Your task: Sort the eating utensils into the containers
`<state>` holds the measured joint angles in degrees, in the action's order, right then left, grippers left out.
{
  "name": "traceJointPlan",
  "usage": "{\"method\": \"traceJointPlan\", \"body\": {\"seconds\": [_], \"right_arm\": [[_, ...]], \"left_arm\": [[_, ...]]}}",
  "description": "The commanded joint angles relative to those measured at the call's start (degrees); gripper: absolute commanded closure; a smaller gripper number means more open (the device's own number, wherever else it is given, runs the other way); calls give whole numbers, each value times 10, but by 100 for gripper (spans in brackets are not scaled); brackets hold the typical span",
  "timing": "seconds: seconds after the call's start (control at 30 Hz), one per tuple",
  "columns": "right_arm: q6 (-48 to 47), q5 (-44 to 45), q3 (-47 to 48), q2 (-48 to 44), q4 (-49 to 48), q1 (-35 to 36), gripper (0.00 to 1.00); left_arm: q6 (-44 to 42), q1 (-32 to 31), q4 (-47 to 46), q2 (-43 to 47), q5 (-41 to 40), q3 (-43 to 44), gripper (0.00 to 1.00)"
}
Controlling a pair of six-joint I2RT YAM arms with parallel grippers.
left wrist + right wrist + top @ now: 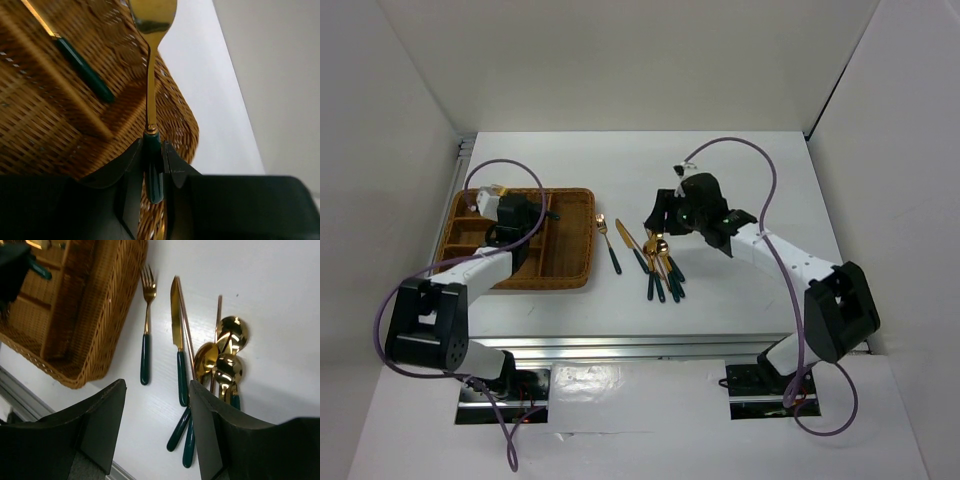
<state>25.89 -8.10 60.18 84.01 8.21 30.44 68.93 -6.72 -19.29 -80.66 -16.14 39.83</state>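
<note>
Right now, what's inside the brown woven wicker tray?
One teal-handled gold utensil lies in a compartment, its head out of frame. The left gripper holds a teal-handled gold spoon over the wicker tray; its arm hides the middle compartments.

White table (760, 170), pale walls (620, 60)

We find our left arm (470, 268) rising from its base at the near left and bending forward at the elbow, wrist tipped down. The left gripper (154, 150) is closed tight, both inner faces pressed against the dark handle of a spoon (151, 80) that juts straight out from between them. Our right arm (790, 262) slants from its base at the near right toward the middle of the table, wrist pitched downward — its right gripper (157, 390) hangs with the two dark fingers (107, 420) spread partly apart.
</note>
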Motion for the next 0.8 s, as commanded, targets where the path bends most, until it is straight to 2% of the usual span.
{"method": "traceJointPlan", "body": {"seconds": [0.0, 0.17, 0.33, 0.4, 0.5, 0.77], "right_arm": [[-30, -34, -2, 10, -44, 23, 39], [-52, -23, 16, 63, -37, 54, 39], [-58, -23, 28, 95, -48, 72, 40], [-58, -28, 34, 114, -53, 72, 40], [-58, -28, 63, 146, -48, 77, 40], [-63, -28, 114, 195, -43, 96, 40]], "left_arm": [[89, 11, -2, -32, -81, 38, 82], [125, 22, 35, -62, -136, 70, 82], [139, 41, 28, -85, -141, 85, 80], [139, 47, 52, -98, -141, 100, 80], [167, 47, 108, -111, -148, 121, 75], [173, 58, 119, -129, -134, 139, 56]]}}
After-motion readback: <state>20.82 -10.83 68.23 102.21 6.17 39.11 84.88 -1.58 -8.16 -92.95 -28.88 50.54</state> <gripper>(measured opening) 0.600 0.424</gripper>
